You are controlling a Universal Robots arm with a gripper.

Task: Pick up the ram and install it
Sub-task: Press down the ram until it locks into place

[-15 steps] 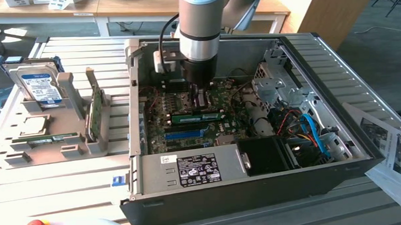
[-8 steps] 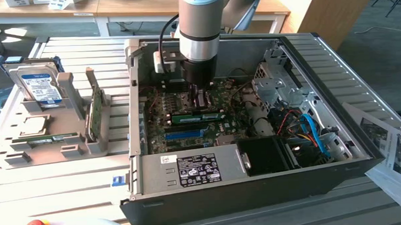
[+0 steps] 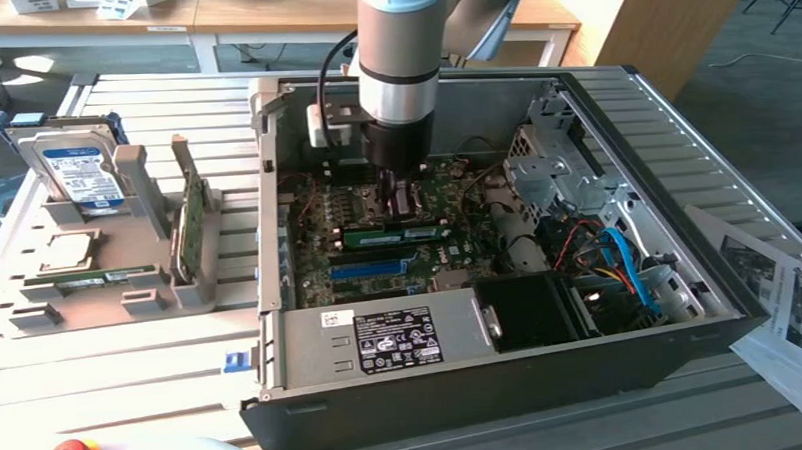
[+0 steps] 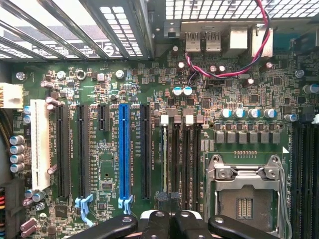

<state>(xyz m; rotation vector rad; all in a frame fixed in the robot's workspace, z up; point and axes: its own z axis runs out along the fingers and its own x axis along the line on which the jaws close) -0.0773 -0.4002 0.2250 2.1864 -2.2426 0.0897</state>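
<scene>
Your tool [image 4: 169,221] is closed, fingers together above the motherboard [image 4: 149,89]. The ram [image 3: 396,228] lies seated in its slot below: thin, stiff, fragile; handle by its long edges.

We are seeing the end effector [image 3: 399,190] sitting low inside the open computer case [image 3: 679,165], its fingers [image 4: 157,221] closed together just over the motherboard [image 3: 374,231]. Directly beneath it, a ram stick [image 3: 394,230] is lying across the board. The drive cage [image 3: 549,170] is crowding the exterior view's right side, with blue cables [image 3: 629,262] beyond it. The power supply [image 3: 378,341] is walling off the near side. Above the end effector the case is standing open. In the wrist view, a red and black wire [image 4: 239,67] is crossing ahead of the fingers.
</scene>
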